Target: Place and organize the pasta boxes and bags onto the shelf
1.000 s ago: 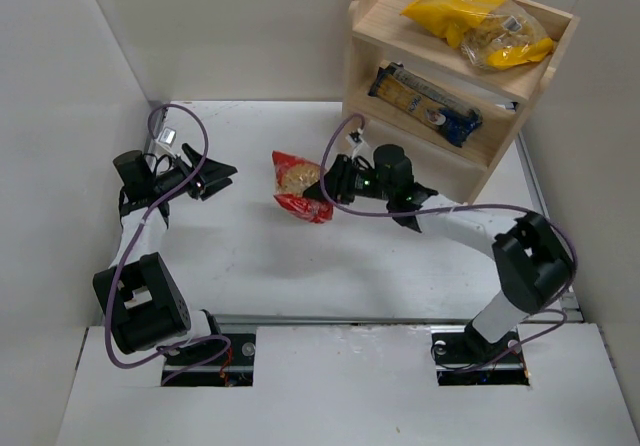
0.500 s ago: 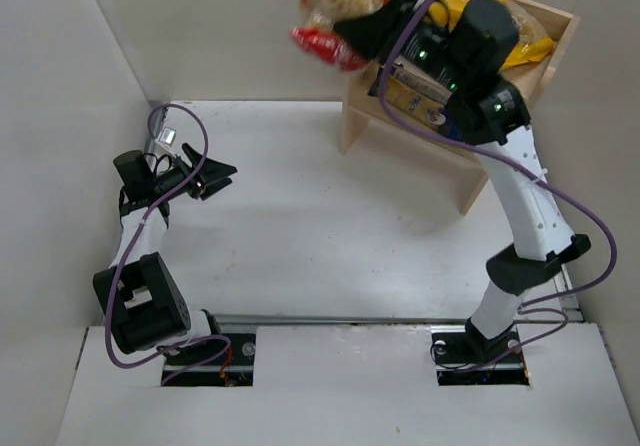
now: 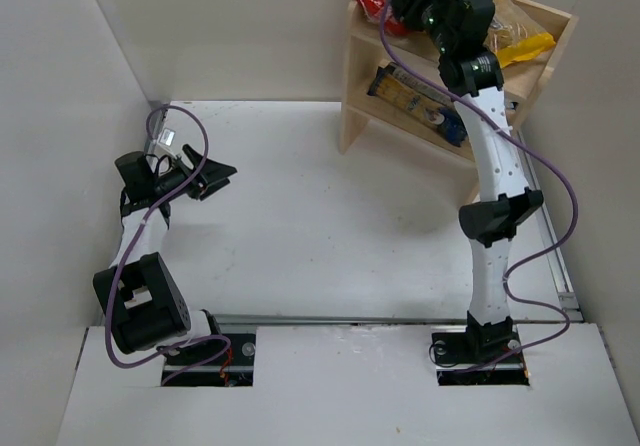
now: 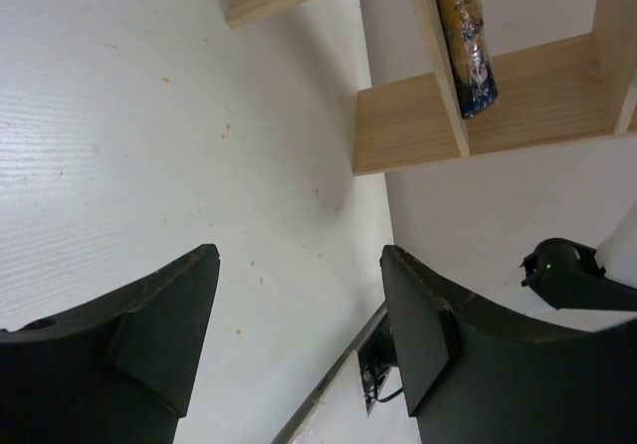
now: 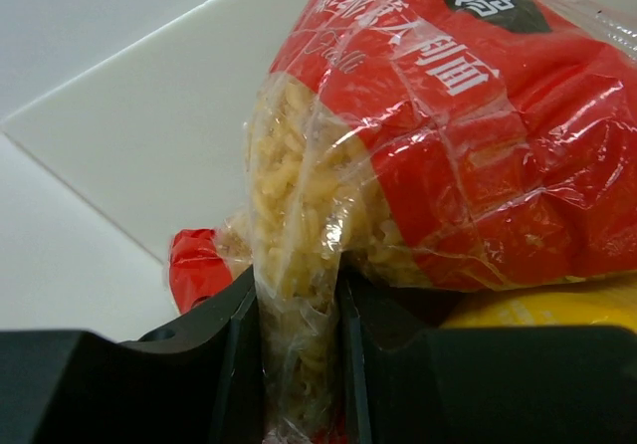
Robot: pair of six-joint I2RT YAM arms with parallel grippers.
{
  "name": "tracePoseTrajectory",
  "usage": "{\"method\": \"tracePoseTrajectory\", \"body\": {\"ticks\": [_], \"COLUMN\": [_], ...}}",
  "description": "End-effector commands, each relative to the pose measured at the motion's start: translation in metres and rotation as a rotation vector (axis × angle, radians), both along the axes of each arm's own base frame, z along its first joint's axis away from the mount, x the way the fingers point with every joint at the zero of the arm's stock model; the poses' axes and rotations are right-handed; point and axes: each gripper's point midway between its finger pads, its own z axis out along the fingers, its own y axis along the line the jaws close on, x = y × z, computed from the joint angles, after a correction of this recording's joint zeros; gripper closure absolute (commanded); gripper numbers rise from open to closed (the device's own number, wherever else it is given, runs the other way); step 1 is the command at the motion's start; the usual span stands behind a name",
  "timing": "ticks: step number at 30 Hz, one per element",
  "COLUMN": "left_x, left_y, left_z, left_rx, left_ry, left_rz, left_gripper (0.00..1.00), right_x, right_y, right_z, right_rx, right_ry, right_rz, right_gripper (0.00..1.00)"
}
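Observation:
My right gripper [image 3: 408, 4] is shut on the red-edged clear pasta bag [image 5: 438, 145] and holds it at the left end of the top tier of the wooden shelf [image 3: 400, 86]. The bag's red edge [image 3: 372, 0] shows beside the gripper in the top view. The yellow bag [image 3: 520, 44] lies on the top tier, partly hidden by my arm. A blue spaghetti box [image 3: 425, 106] lies on the lower tier and shows in the left wrist view [image 4: 466, 36]. The dark grey-brown box is visible behind it. My left gripper [image 3: 218, 179] is open and empty over the table's left side.
White walls enclose the table [image 3: 300, 226] on the left, back and right. The shelf stands in the far right corner. The right arm [image 3: 495, 216] stretches up tall from its base to the shelf top.
My right arm has lifted the red bag off the table and carried it up and right, from mid-table to the shelf's top tier. The left arm has not moved.

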Motion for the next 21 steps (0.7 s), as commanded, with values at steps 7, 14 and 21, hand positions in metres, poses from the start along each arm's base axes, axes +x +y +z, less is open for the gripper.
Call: {"method": "tracePoseTrajectory", "body": {"ticks": [7,14,21], "left_x": [-0.003,-0.007,-0.006], "left_y": [-0.003,-0.003,-0.004], "left_z": [-0.003,-0.006,-0.007], "left_rx": [0.034,0.038,0.043], "left_ry": [-0.039,-0.033,-0.035], "left_rz": [-0.023,-0.024,-0.027], "left_gripper": [0.36,0.35,0.35], "right_x": [-0.028,-0.07,-0.13], "right_y": [-0.022,-0.037,-0.07], "right_z": [0.034,0.061,0.092], "right_rx": [-0.126,-0.226,-0.255], "right_ry": [-0.074,-0.119,-0.206], "right_rz": [-0.108,-0.26,-0.422], "right_gripper": [0.45,0.0,0.0]}}
